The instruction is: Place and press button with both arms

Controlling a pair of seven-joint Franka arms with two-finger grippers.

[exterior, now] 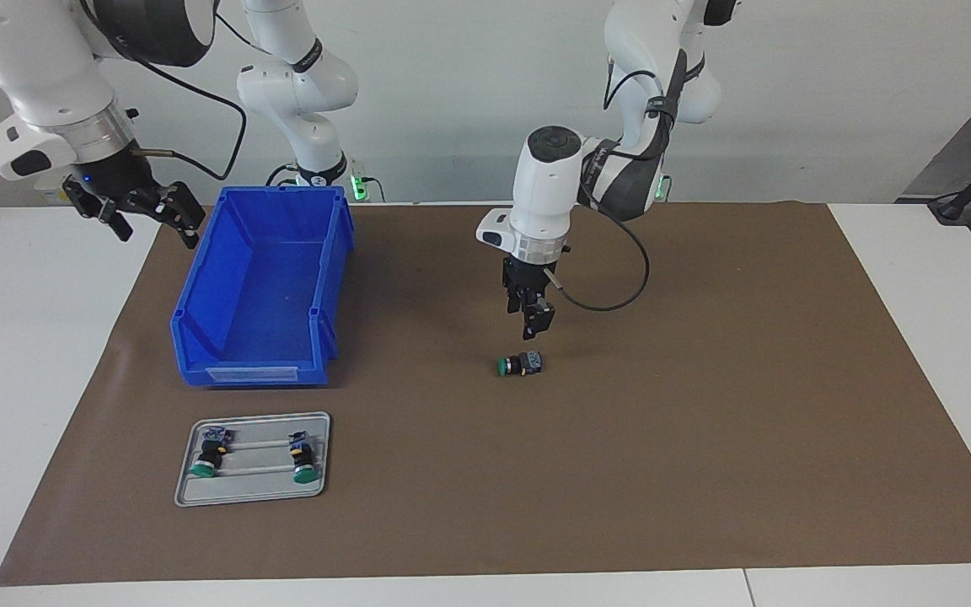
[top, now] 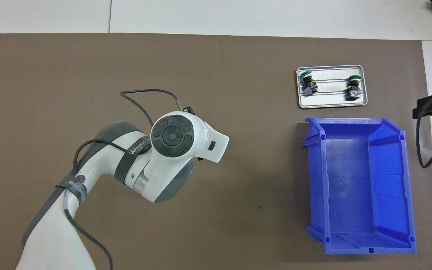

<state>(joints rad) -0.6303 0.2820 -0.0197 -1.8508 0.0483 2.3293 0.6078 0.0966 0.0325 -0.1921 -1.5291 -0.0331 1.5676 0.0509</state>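
One button (exterior: 521,364) with a green cap lies on its side on the brown mat (exterior: 705,421), near the middle. My left gripper (exterior: 533,324) hangs point-down just above it, apart from it and holding nothing. In the overhead view the left arm's wrist (top: 173,137) hides this button. My right gripper (exterior: 155,228) waits open and empty, raised over the mat's edge beside the blue bin (exterior: 262,287); only its edge (top: 431,107) shows in the overhead view.
A grey tray (exterior: 254,417) (top: 332,105) with two more green-capped buttons (exterior: 209,455) (exterior: 304,459) lies farther from the robots than the empty blue bin (top: 358,183), toward the right arm's end. White table (exterior: 915,253) surrounds the mat.
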